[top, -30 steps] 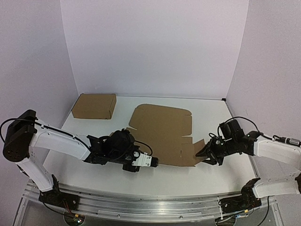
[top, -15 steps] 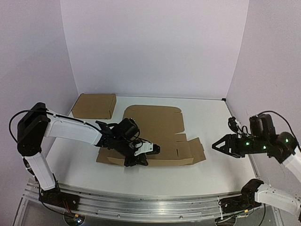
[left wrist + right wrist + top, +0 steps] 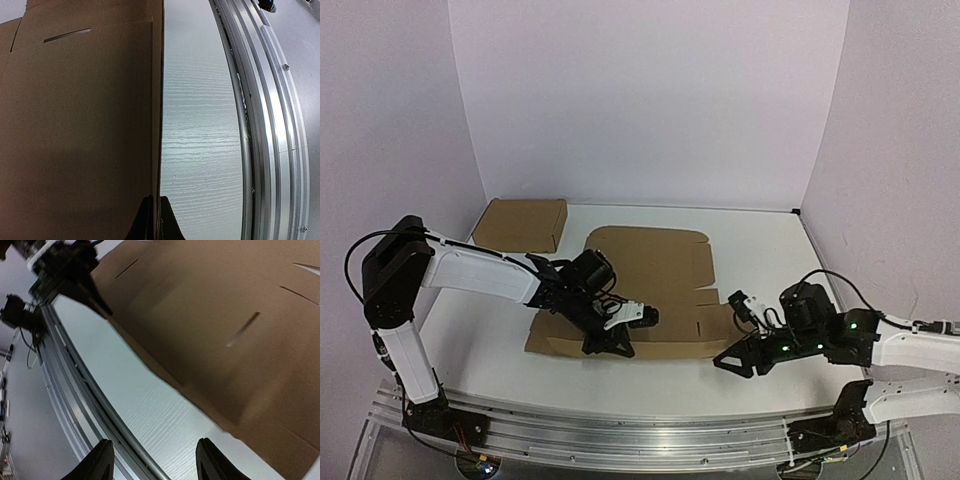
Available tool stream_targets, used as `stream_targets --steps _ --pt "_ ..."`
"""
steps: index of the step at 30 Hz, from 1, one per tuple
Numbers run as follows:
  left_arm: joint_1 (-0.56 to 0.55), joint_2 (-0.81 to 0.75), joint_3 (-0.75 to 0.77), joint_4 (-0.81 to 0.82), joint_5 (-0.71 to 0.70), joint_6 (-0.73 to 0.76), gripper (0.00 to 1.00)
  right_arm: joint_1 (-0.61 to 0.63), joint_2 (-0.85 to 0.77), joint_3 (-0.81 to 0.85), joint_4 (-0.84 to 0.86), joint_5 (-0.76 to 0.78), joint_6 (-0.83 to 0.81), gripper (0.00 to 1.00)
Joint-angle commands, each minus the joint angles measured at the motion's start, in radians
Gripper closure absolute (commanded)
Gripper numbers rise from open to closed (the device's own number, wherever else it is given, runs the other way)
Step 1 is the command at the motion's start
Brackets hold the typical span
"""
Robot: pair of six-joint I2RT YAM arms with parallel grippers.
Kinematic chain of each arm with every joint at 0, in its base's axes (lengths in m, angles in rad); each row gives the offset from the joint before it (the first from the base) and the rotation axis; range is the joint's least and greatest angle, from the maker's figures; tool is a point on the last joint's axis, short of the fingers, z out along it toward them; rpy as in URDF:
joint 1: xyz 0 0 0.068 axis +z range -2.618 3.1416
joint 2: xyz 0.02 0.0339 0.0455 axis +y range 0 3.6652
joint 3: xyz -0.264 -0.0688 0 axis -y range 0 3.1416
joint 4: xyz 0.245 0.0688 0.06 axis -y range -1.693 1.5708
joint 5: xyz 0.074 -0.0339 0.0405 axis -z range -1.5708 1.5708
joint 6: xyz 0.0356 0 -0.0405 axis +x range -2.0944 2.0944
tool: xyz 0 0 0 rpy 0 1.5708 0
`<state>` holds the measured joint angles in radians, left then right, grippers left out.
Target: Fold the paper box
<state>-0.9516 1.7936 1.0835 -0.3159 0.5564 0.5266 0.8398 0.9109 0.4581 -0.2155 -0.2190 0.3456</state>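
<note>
The paper box (image 3: 650, 285) lies open on the white table, its front strip folded up, brown cardboard with slits and a round-cornered lid panel at the far end. My left gripper (image 3: 623, 340) is shut on its near front edge; the left wrist view shows both fingertips (image 3: 169, 225) pinching the thin cardboard edge (image 3: 156, 125). My right gripper (image 3: 732, 362) is open and empty, low over the table just off the sheet's near right corner. In the right wrist view the sheet (image 3: 215, 315) fills the upper right and the open fingertips (image 3: 102, 460) frame bare table.
A ready-made shallow brown box (image 3: 521, 224) stands at the back left corner. The metal rail (image 3: 620, 435) runs along the near table edge, also seen in the left wrist view (image 3: 270, 115). Purple walls close the back and sides.
My right arm swung down and left from the right side to the sheet's near right corner, gripper still open. The left gripper stays clamped on the front edge; the sheet barely moved.
</note>
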Motion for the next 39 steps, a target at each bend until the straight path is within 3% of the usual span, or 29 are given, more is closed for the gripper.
stream_targets --steps 1,7,14,19,23,30,31,32,34,36,39 --pt "0.007 0.017 0.054 -0.005 0.06 0.013 1.0 0.08 0.102 -0.02 0.276 0.127 -0.073 0.43" --pt "0.007 -0.001 0.03 -0.006 0.108 0.105 1.0 0.081 0.223 -0.004 0.355 0.249 -0.092 0.4" --pt "0.007 -0.03 -0.007 0.025 0.137 0.231 1.0 0.082 0.302 0.017 0.418 0.229 -0.154 0.38" --pt "0.007 -0.014 0.014 0.045 0.132 0.198 1.0 0.081 0.349 0.033 0.476 0.121 -0.159 0.58" --pt "0.007 -0.011 0.012 0.052 0.143 0.194 1.0 0.083 0.396 0.023 0.59 0.05 -0.148 0.63" --pt "0.01 -0.019 0.01 0.064 0.129 0.168 1.0 0.081 0.451 0.05 0.621 0.009 -0.159 0.98" --pt "0.015 -0.024 0.009 0.072 0.119 0.151 0.96 0.082 0.445 0.042 0.619 0.029 -0.154 1.0" --pt "0.019 -0.033 0.008 0.086 0.103 0.13 0.86 0.081 0.436 0.034 0.617 0.051 -0.144 1.0" --pt "0.037 -0.071 -0.007 0.143 0.055 0.045 0.54 0.071 0.426 0.019 0.611 0.07 -0.117 1.0" --pt "0.055 -0.142 -0.04 0.234 -0.02 -0.031 0.3 0.054 0.425 0.016 0.608 0.054 -0.081 1.0" --pt "0.071 -0.29 -0.1 0.333 -0.113 -0.087 0.18 0.043 0.425 0.016 0.608 0.016 -0.058 1.0"
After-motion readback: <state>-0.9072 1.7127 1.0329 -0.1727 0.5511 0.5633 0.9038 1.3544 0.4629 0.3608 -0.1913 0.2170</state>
